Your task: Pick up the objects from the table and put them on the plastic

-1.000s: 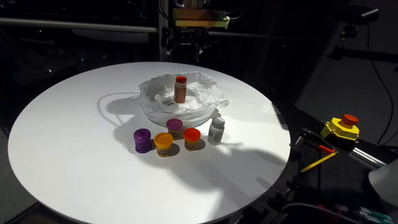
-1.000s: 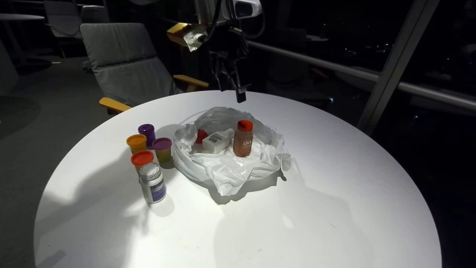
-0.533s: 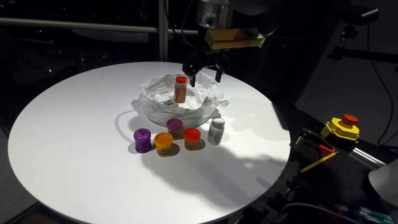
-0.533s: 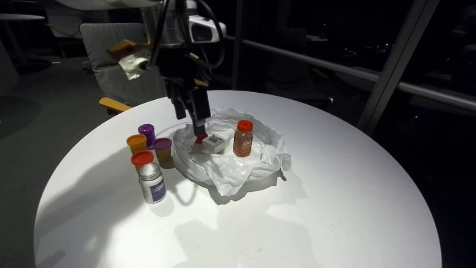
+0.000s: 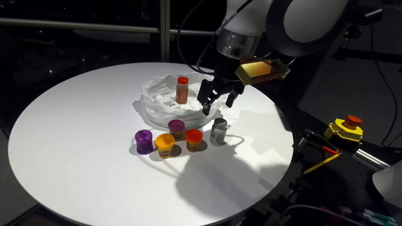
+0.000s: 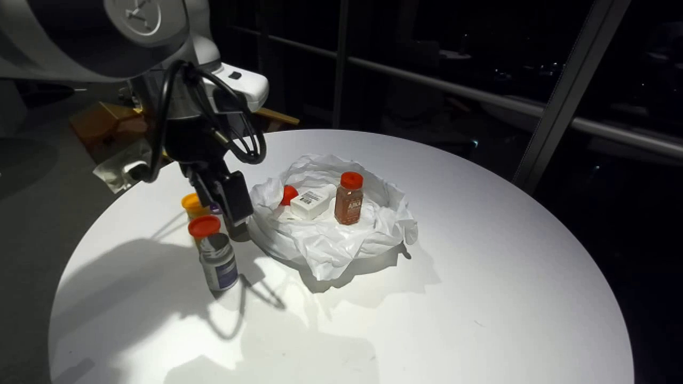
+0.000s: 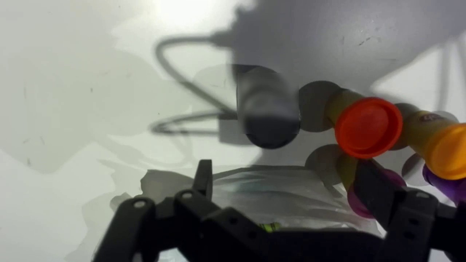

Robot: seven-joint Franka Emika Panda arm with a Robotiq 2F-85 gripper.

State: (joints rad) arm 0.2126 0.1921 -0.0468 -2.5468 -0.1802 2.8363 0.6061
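White round table (image 5: pixel 78 169), filling most of an exterior view. Plastic bag (image 5: pixel 161 116), upper centre, the destination. Black gripper (image 5: pixel 218 106), just right of centre, fingers spread, holding nothing. White bottle (image 5: pixel 217 135), upright, directly below it in the frame: probable pick; centre over it, lower straight, pinch mid-body. Red-lidded tub (image 5: pixel 193 140), standing just left of the bottle: a drifting finger could tip it, so keep clear.

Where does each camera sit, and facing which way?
An exterior view: off-robot, looking down past tubs to bag; arm upper right, gripper near centre.
An exterior view: off-robot, looking down at bag and jar; arm upper left, gripper left.
Wrist view: arm-mounted, facing down at bottle; gripper across bottom.
Both exterior views share bag, jar, bottle.
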